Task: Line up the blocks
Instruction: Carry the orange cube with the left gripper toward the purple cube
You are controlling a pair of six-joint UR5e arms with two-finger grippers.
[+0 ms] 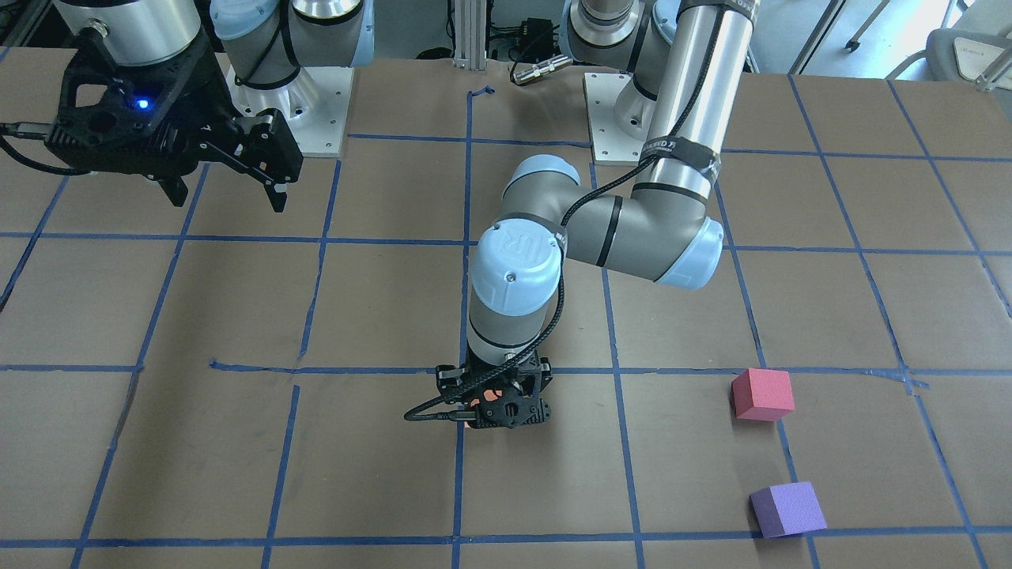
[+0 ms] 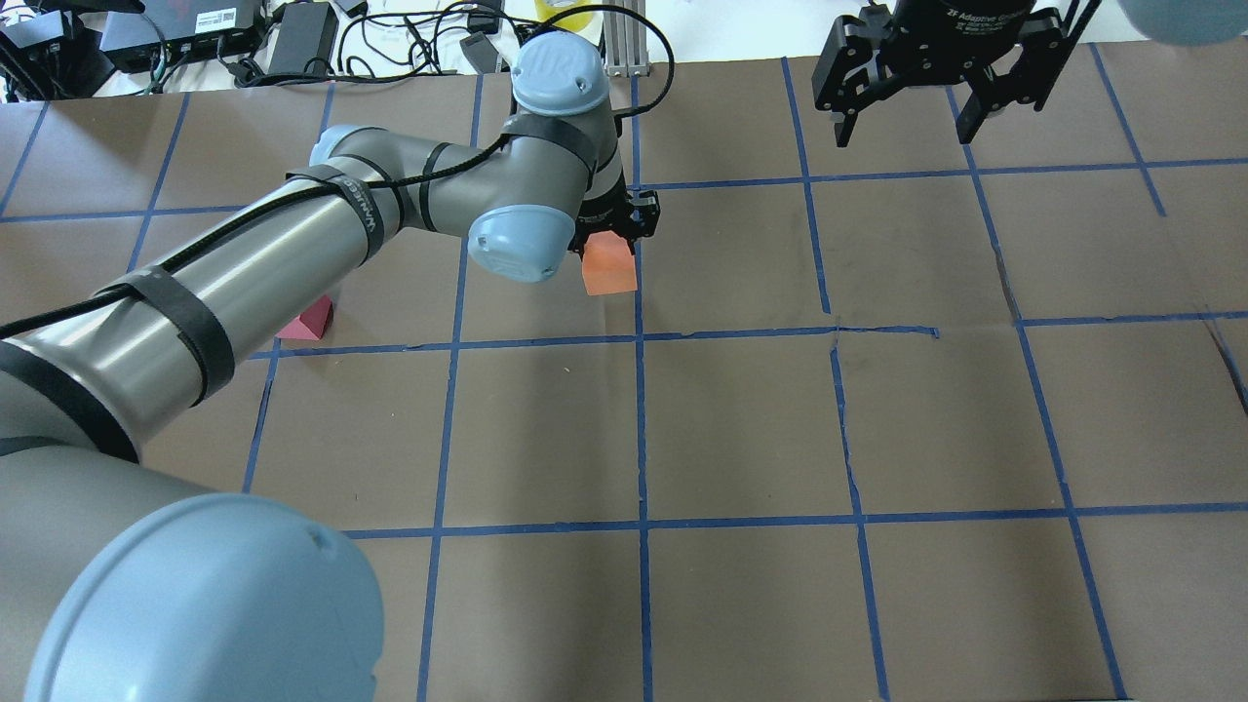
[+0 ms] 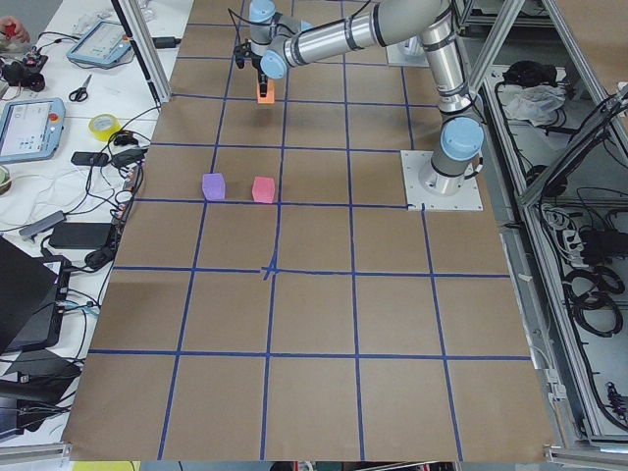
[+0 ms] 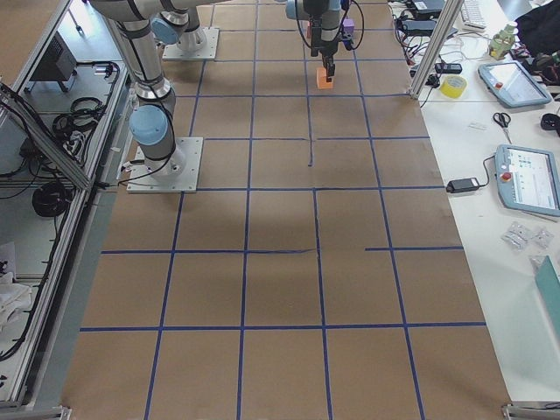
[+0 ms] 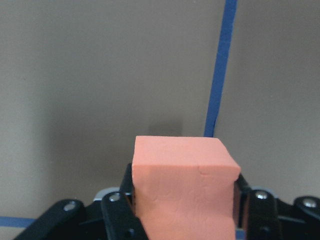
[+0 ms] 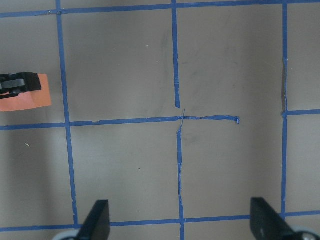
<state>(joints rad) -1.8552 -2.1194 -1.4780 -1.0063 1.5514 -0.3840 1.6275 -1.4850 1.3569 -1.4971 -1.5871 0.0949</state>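
Three matte foam cubes of like size, square-edged and each smaller than a gripper, share a brown-papered table gridded with blue tape. From the operators' side the purple block is nearest, lying flat on the paper. Just beyond it, near but not touching, sits the pinkish-red block, also flat and beside a tape line. Farther in, well apart from that pair and near the table's middle, is the orange block. Its salmon-orange faces are smooth, with a faint crease. The left gripper points straight down with its jaws clamped on two opposite sides of this cube, close beside a tape line. The cube's underside is clear of the paper. Farthest back, by the robot's base, the right gripper hangs above the table with its jaws spread wide.
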